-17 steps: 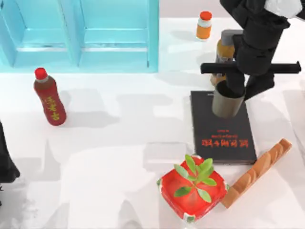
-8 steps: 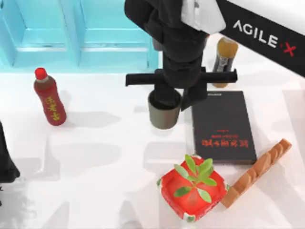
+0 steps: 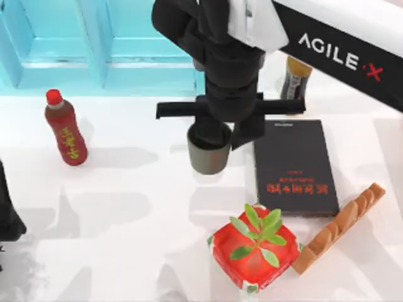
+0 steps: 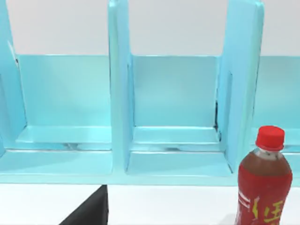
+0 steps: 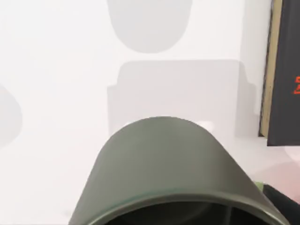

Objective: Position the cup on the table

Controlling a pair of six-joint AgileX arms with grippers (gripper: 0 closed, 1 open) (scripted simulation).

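Observation:
The dark olive-grey cup (image 3: pixel 209 156) hangs upright from my right gripper (image 3: pixel 221 129), which is shut on its rim, over the white table (image 3: pixel 138 207) just left of the black book (image 3: pixel 295 165). I cannot tell whether the cup's base touches the tabletop. In the right wrist view the cup (image 5: pixel 164 173) fills the near foreground, with bare white table (image 5: pixel 56 93) beyond it and the book's edge (image 5: pixel 286 70) beside it. My left arm (image 3: pixel 6 214) stays parked at the table's left edge.
A red-capped tea bottle (image 3: pixel 65 129) stands at the left, also in the left wrist view (image 4: pixel 263 183). A blue shelf unit (image 3: pixel 107 44) spans the back left. A red plant pot (image 3: pixel 254 248) and a ridged brown bar (image 3: pixel 340 226) sit at the front right; an orange bottle (image 3: pixel 296 75) stands behind the book.
My right arm has carried the cup leftwards, from above the black book to over bare table left of it, slowing in the last half second.

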